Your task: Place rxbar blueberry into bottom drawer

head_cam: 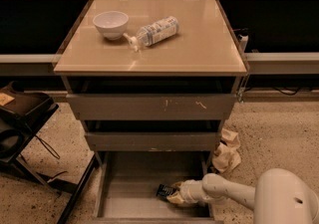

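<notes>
Bowl point(110, 23), bottle point(152, 31) on bench point(199, 44) at 12 o'clock; claw point(172, 196), in bottom drawer point(129, 190) at 6, releases rxbar blueberry point(163, 189), its near end hidden.

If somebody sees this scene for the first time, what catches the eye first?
The white arm reaches from the lower right, its gripper low inside the open bottom drawer, with the dark rxbar blueberry at its tip. On the cabinet top, a white bowl stands beside a lying plastic bottle.
</notes>
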